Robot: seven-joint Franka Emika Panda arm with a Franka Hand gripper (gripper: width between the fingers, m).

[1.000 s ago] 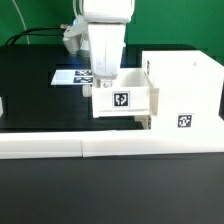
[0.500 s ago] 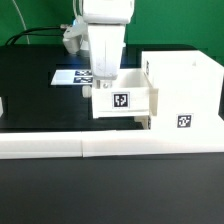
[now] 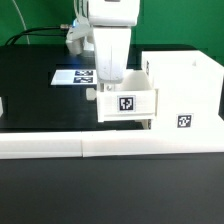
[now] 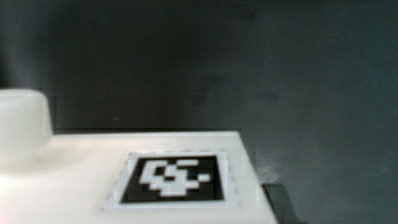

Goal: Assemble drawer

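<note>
Judging from both views, you are midway through: the tray hangs under the gripper, touching the case at the case's 9 o'clock side, not yet pushed in. Its tag shows low in the wrist view. The fingers are closed on the tray wall. The marker board is partly covered by the arm.

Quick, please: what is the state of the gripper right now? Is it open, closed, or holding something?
Gripper: closed on the small tray, gripping its wall beside the tall case.
</note>
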